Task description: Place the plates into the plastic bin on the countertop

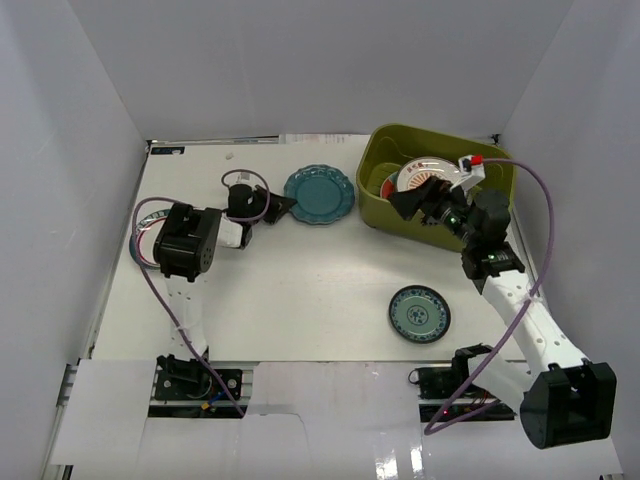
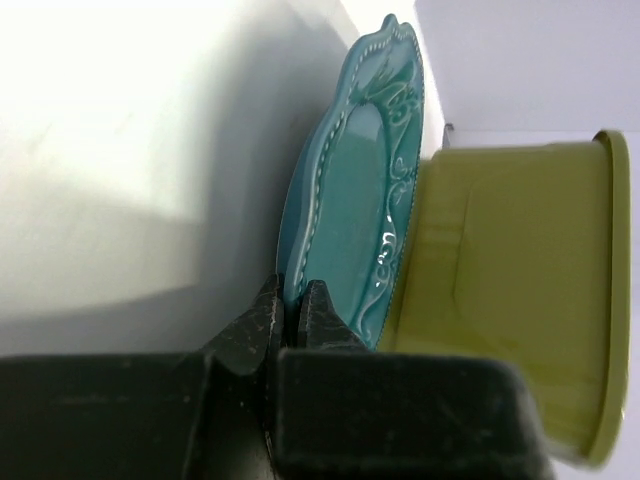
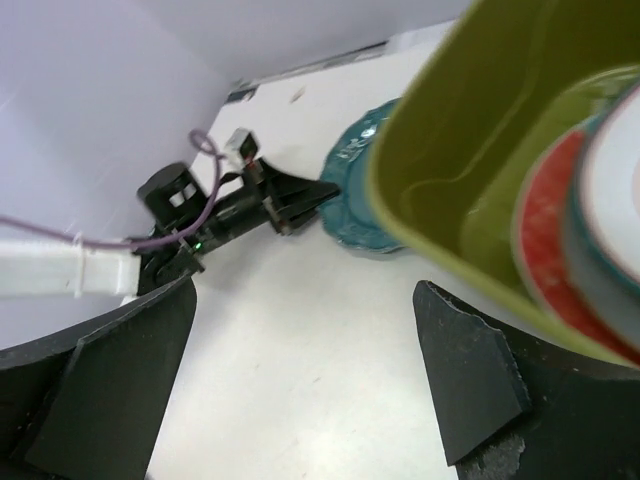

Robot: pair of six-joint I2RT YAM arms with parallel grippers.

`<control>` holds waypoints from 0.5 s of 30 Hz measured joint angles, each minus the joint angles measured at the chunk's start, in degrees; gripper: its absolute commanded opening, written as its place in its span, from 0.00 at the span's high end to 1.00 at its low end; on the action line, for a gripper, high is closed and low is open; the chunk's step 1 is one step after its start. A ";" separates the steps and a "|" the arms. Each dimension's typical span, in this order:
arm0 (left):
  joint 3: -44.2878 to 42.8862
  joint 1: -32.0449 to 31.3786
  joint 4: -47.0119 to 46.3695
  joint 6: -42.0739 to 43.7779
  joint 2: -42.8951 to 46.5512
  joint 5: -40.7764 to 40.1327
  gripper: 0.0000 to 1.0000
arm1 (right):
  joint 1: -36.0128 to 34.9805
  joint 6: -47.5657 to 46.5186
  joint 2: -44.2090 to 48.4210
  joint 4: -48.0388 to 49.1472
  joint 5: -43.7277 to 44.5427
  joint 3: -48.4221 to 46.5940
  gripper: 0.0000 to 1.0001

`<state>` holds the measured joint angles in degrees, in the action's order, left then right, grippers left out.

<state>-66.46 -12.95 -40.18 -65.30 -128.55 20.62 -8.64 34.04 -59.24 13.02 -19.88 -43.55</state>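
Observation:
The scalloped teal plate (image 1: 320,194) lies on the white countertop (image 1: 300,285), just left of the olive-green plastic bin (image 1: 372,165). My left gripper (image 1: 285,207) is shut on that plate's left rim; in the left wrist view the fingers (image 2: 293,295) pinch the plate (image 2: 350,200), with the bin (image 2: 520,290) beyond it. My right gripper (image 1: 415,196) hangs open over the bin's near-left wall, holding nothing (image 3: 305,300). Stacked plates (image 1: 425,175) rest inside the bin; a red rim (image 3: 545,230) shows. A small teal patterned plate (image 1: 419,313) sits on the countertop near the right arm.
White enclosure walls close in the countertop on the left, back and right. Purple cables (image 1: 150,270) trail along both arms. The left arm's black body (image 1: 185,240) stands at the left side.

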 measured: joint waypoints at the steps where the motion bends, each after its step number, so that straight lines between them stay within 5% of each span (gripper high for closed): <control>1: 3.39 0.37 -0.76 -0.37 2.05 -0.31 1.00 | -1.92 -0.13 0.68 0.17 -0.74 0.68 0.07; 8: 30.64 3.78 -3.78 -1.40 22.14 -1.11 1.00 | -15.10 -0.17 -0.55 1.14 -5.64 6.01 0.10; 15: 46.84 3.82 -1.88 -1.92 38.88 -0.04 1.00 | -19.30 5.40 -8.37 5.38 -3.19 12.83 0.10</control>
<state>-19.62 -9.13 -42.06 -67.22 -89.67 20.58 -27.94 39.44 -67.61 18.39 -23.07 -30.72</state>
